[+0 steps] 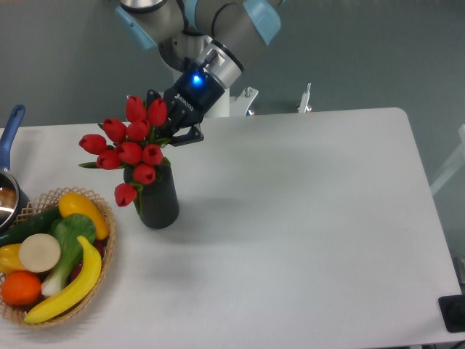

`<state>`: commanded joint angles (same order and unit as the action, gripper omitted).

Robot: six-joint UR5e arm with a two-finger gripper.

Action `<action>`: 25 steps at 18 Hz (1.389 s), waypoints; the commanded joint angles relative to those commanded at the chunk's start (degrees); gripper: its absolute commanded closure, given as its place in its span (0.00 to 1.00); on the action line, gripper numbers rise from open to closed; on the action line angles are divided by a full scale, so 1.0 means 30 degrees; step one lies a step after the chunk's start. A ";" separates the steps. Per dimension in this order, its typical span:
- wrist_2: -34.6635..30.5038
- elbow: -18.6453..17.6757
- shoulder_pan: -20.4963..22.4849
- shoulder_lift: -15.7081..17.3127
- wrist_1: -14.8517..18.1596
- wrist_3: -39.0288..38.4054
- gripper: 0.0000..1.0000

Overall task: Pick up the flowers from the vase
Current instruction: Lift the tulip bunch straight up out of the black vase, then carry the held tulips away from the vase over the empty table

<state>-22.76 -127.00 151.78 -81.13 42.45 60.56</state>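
The gripper's (168, 129) fingertips are hidden behind the flowers (131, 145), so its hold cannot be told. Below it, the stems vanish behind the buds. Far left of it, a pot (9, 185) and basket (102, 280) are cropped.

You've got open tabletop (305, 218) all along the right; on the left, the fruit basket (109, 251) crowds the vase (158, 200).

Grey tubular arm (218, 14), light-blue joint caps; black end effector (171, 131), glowing blue light.
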 joint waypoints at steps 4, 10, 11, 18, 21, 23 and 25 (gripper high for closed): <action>0.0877 0.0029 0.0469 0.0704 -0.0029 -0.1228 0.92; 0.1521 0.1375 0.1112 0.0763 0.0000 -0.3104 0.92; 0.1843 0.1580 0.1259 0.0763 0.0000 -0.3368 0.92; 0.2168 0.2197 0.1730 0.0763 0.0000 -0.4455 0.92; 0.2198 0.2576 0.1963 0.0763 0.0000 -0.4862 0.92; 0.2168 0.2899 0.2285 0.0763 0.0000 -0.5011 0.92; 0.2168 0.3105 0.2695 0.0763 0.0029 -0.5011 0.92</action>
<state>-16.26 -117.69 159.87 -78.84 42.54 45.53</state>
